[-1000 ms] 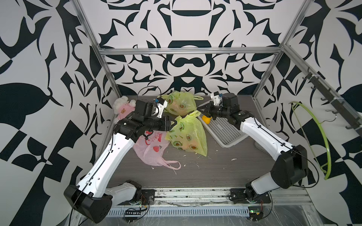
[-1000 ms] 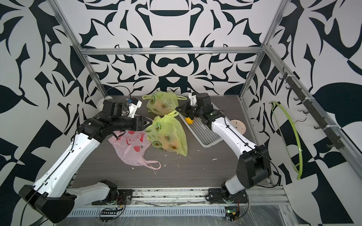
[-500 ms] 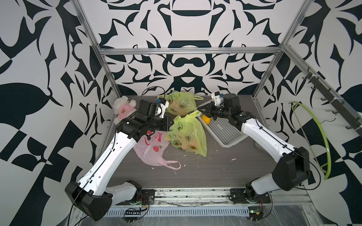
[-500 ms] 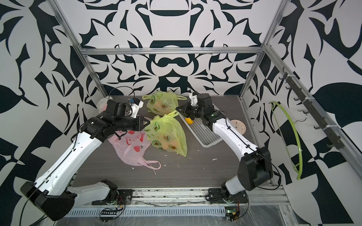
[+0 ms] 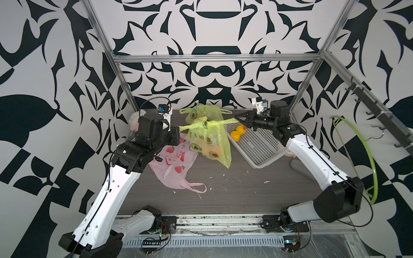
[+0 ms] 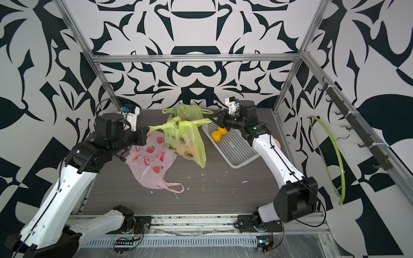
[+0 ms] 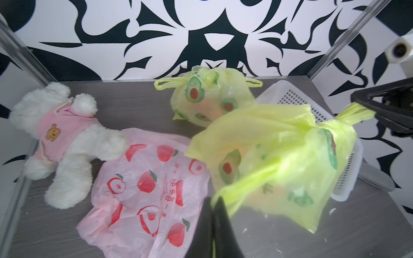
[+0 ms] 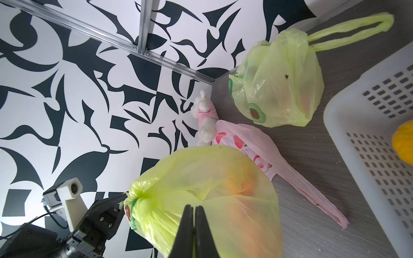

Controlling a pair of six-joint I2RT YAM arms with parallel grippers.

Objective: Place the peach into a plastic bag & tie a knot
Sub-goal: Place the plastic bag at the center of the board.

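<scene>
A yellow-green plastic bag (image 5: 210, 138) (image 6: 183, 138) with avocado prints hangs stretched between both grippers, its bottom lifted off the table. A peach (image 8: 241, 185) shows as an orange glow through its side. My left gripper (image 5: 178, 129) (image 7: 213, 201) is shut on the bag's left handle. My right gripper (image 5: 235, 117) (image 8: 194, 208) is shut on the right handle. The handles pull taut from a bunched neck (image 7: 317, 127) at the bag's top.
A white perforated tray (image 5: 261, 147) with two orange fruits (image 5: 238, 133) lies under the right arm. A second, tied avocado bag (image 5: 204, 112) sits at the back. A pink bag (image 5: 172, 165) lies flat at the left, by a plush toy (image 7: 62, 134).
My left gripper has closed on the bag's left handle. The bag's top has risen and its handles are now pulled tight between the two grippers.
</scene>
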